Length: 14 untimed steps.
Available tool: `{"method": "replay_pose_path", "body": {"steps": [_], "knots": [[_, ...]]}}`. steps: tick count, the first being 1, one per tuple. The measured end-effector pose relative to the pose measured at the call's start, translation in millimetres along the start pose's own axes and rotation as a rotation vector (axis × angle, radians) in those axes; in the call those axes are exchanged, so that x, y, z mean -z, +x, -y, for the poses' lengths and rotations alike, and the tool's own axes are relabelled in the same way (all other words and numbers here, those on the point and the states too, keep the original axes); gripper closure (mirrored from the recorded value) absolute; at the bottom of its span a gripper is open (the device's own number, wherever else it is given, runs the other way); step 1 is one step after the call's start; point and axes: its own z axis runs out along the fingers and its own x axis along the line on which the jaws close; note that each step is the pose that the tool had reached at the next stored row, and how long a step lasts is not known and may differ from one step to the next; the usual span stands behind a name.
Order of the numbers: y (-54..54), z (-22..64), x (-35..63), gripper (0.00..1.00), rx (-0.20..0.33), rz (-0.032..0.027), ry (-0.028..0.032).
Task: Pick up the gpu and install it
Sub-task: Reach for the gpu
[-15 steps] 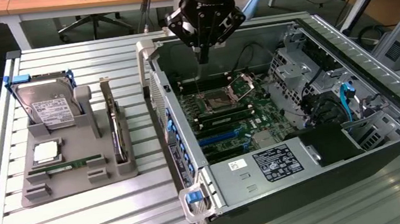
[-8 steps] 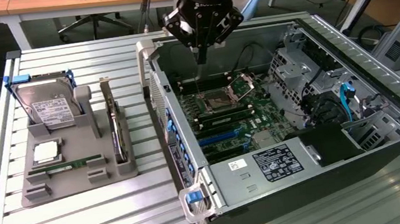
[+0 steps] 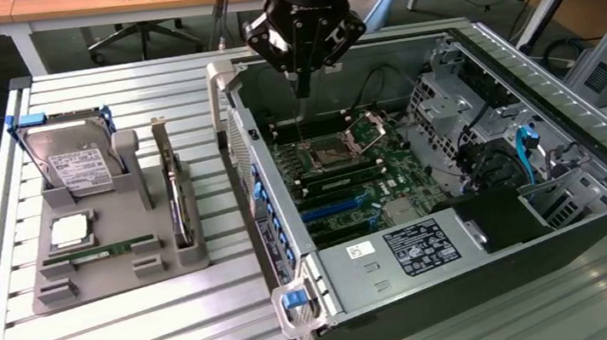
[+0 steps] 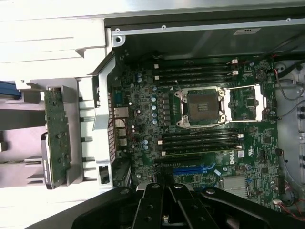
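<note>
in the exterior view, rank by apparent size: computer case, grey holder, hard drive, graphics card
1. computer case
2. grey holder
3. hard drive
4. graphics card: it stands edge-on, longer but narrower.

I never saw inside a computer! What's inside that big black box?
A green motherboard with an empty square socket, a grey power supply and a blue cable. The power supply covers whatever lies under it.
</note>
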Motion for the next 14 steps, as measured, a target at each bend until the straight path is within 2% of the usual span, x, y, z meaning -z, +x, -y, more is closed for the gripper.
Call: {"method": "replay_pose_path", "body": {"steps": [14], "knots": [[6.4, 0.5, 0.2, 0.89, 0.0, 0.0, 0.0]]}}
